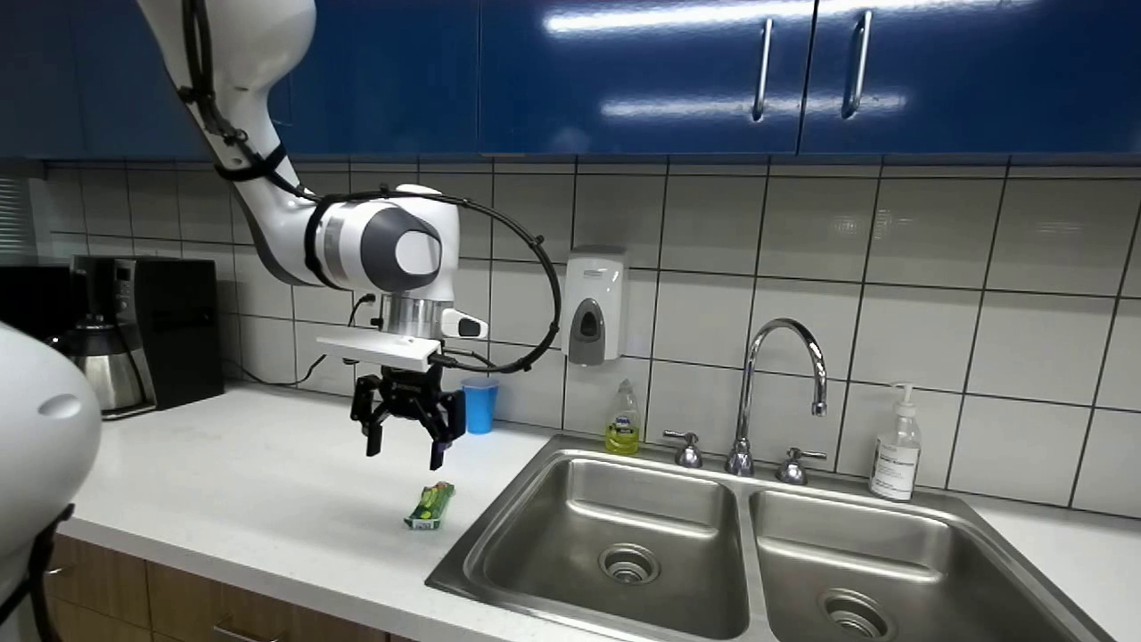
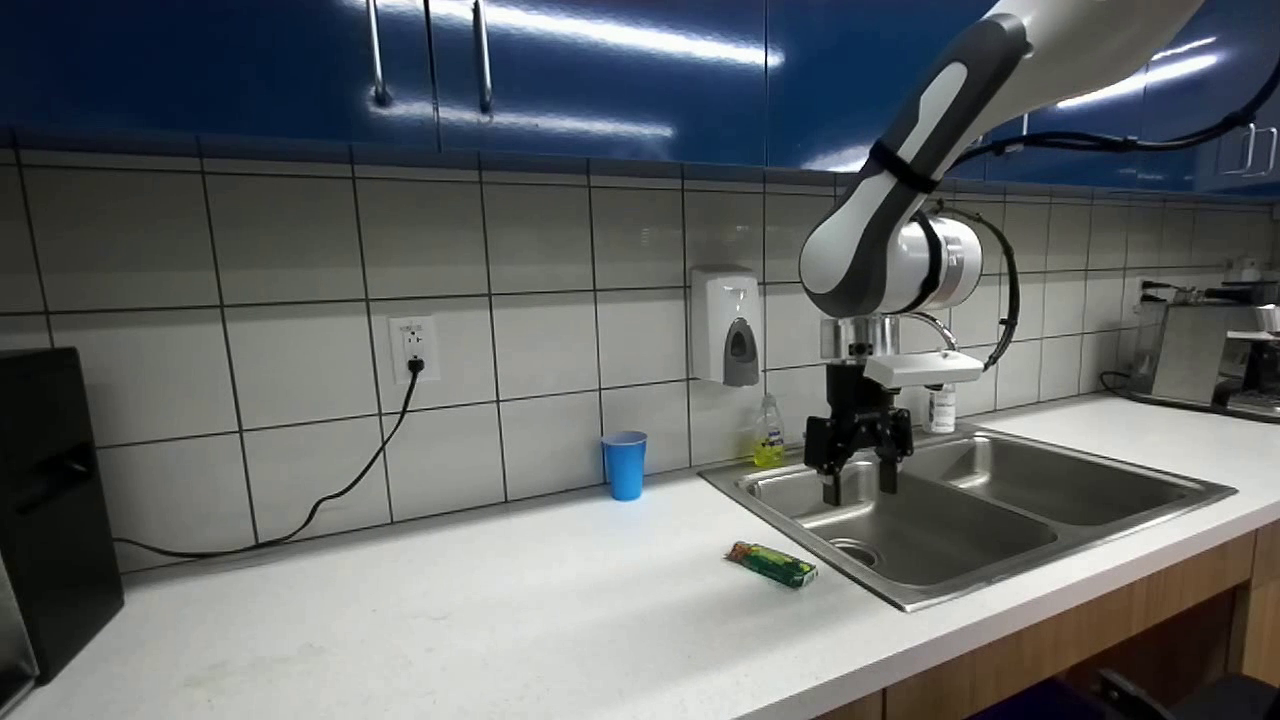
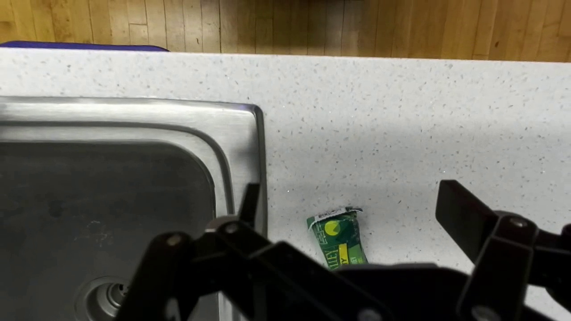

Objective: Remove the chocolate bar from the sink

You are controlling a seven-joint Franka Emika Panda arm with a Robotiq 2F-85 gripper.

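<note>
I find the end effector (image 1: 405, 453) spread, empty; a rightward brush could knock the chocolate bar (image 1: 430, 506) from worktop (image 1: 267, 481) into sink (image 1: 750, 544).

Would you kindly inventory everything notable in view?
Counter: one, white, along tiled wall
Sink: one, silver, in counter
Chocolate bar: one, green, on counter beside sink
Faucet: one, chrome, sink's rear
Handles: two, chrome, flanking faucet
Bottles: two, yellow and clear, sink's rear
Dispenser: one, white, on wall
Cup: one, blue, by wall
Coffee maker: one, black, on counter
Distant appliances: count unclear, silver, on counter
Outlet: at least one, white, on wall
Cabinets: several, blue, overhead
Arm: one, white, above counter
Claw: one, black, midair
</note>
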